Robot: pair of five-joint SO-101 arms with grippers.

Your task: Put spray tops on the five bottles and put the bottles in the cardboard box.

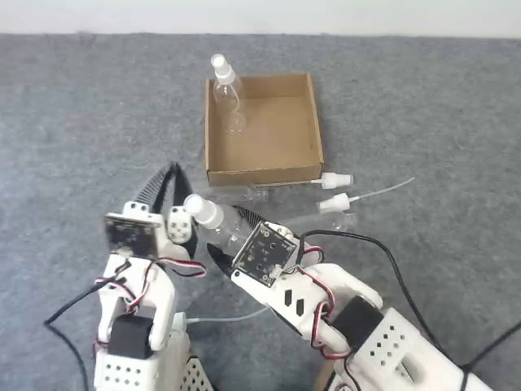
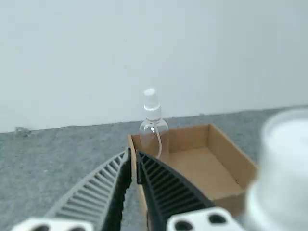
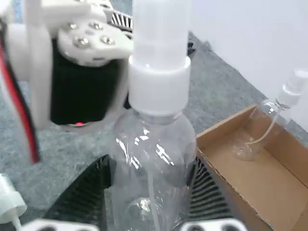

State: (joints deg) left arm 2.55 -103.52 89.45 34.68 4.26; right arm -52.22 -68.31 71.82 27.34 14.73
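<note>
- The left end effector point(image 2: 134, 161) has its fingers together with nothing between them. The held bottle's top sits just off its right side.
- The right end effector point(image 3: 149, 168) is clamped on the body of a clear bottle point(image 3: 151, 144). A spray top point(image 3: 159, 62) is already seated on this bottle, which is not yet boxed.
- The box point(image 1: 264, 173) lies ahead of both end effectors. One capped bottle point(image 1: 228, 98) stands in its far left corner, so one of the five looks done and a second is ready to go in.
- Ahead and right of the right end effector, just past the box's near corner, two loose tops point(image 1: 335, 180) point(image 1: 338, 202) lie on the tabletop point(image 1: 423, 122). Faint clear shapes beside them look like bare bottles, though I cannot tell how many.
- Most of the capping and boxing seems still to be done.
</note>
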